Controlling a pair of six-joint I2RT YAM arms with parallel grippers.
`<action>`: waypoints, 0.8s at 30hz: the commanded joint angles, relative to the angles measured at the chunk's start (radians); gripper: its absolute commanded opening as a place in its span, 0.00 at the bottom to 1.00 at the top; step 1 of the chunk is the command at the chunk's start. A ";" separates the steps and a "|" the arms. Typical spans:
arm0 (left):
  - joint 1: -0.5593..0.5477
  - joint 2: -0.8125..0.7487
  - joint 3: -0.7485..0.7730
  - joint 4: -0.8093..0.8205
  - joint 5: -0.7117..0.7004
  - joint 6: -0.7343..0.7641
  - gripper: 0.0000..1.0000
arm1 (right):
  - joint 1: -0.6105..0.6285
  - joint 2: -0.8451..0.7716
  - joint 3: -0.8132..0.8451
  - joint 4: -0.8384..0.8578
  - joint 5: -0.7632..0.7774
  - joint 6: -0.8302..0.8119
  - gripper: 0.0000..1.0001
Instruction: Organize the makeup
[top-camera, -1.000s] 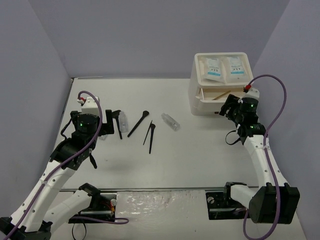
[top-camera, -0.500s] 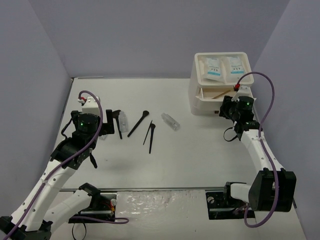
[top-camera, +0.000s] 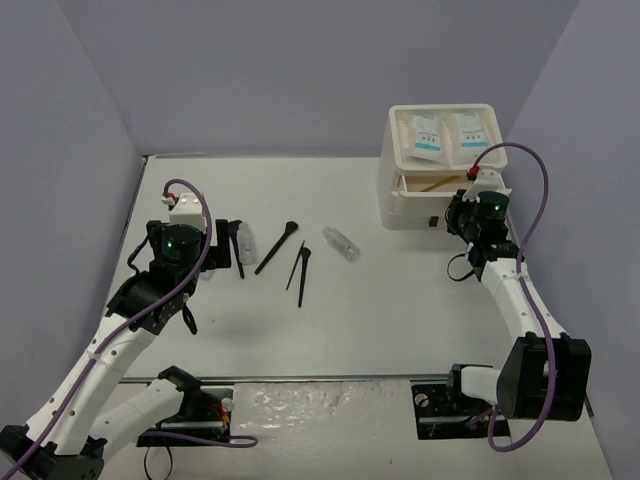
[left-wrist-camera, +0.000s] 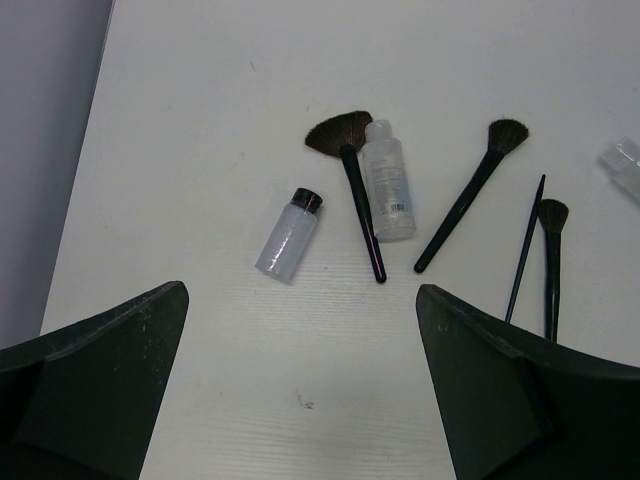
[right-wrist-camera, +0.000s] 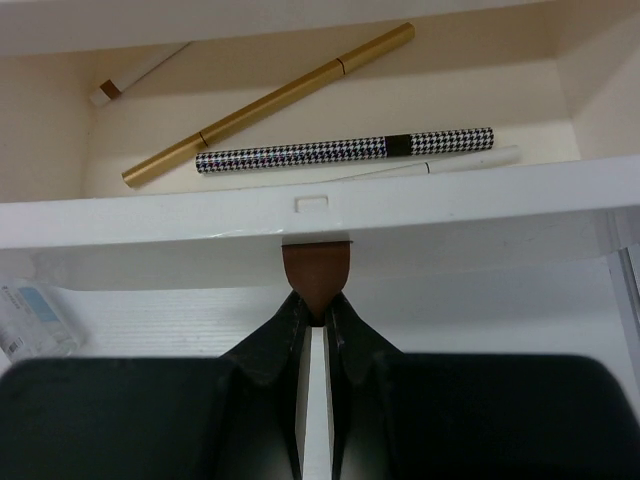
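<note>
Drawer (right-wrist-camera: 320, 215): brown handle (right-wrist-camera: 316, 268) is pinched by right gripper (right-wrist-camera: 317, 308), presumably for sliding; left gripper (left-wrist-camera: 300, 295) is held spread wide above brushes (left-wrist-camera: 360, 215).

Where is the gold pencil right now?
Right wrist view: the gold pencil lies diagonally in the open drawer of the white box on the right side, just behind the houndstooth pen and above the brown handle the right gripper pinches.

Lab test booth, plain lilac walls (top-camera: 300, 70), white table (top-camera: 400, 300)
</note>
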 joint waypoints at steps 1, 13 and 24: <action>0.008 0.005 0.015 0.032 -0.002 0.018 0.97 | -0.006 -0.006 0.090 0.118 -0.022 -0.015 0.00; 0.006 0.017 0.015 0.032 -0.005 0.019 0.97 | -0.007 0.092 0.151 0.177 -0.059 0.009 0.00; 0.006 0.025 0.016 0.032 -0.002 0.018 0.97 | -0.006 0.158 0.175 0.264 -0.084 0.007 0.00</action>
